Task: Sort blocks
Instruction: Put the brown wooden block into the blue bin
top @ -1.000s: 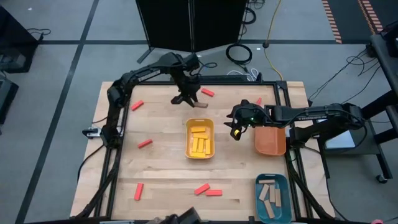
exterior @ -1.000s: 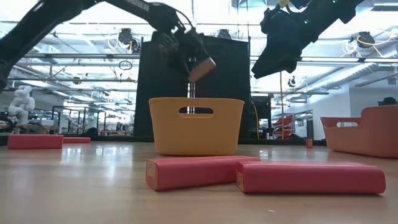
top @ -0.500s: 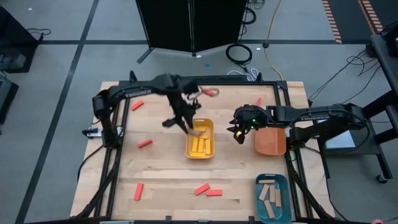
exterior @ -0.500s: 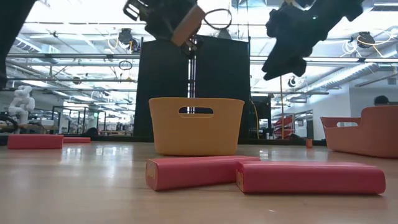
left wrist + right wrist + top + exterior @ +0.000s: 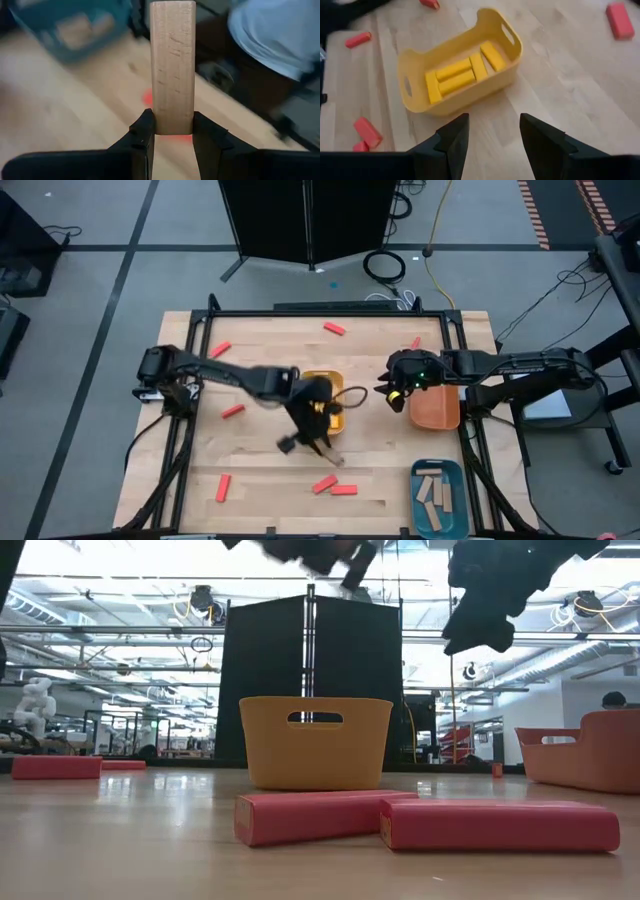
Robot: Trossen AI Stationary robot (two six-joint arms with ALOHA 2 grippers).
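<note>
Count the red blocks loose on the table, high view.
7 red blocks: far left, far centre, far right, mid-left, near left, and two together near centre. More may be hidden.

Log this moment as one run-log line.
left claw: shut on tan block, above table near yellow tray | right claw: open, empty, beside orange tray | teal tray: tan blocks
</note>
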